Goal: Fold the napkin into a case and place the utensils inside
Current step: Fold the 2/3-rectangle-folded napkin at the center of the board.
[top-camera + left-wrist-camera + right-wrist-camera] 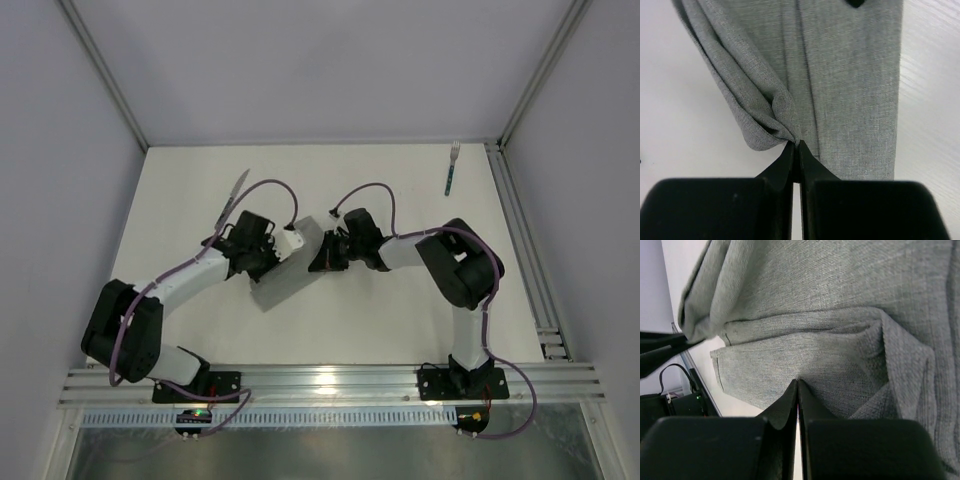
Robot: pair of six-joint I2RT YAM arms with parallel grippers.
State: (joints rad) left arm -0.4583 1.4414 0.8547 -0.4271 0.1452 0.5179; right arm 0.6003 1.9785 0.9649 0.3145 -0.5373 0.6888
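Left wrist | napkin is pinched by left gripper | right gripper is shut, just pressing on it | 1 hold is set for folding

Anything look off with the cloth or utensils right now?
The napkin puckers into a loose bulge where the left gripper pinches it, and its layers sit uneven by the right gripper. Nothing spilled or damaged.

— Inspector: Your napkin, centre frame: plain light grey, no pattern.
— Operator: And upper right?
— Inspector: Your fork: silver tines, teal-blue handle. Table: white.
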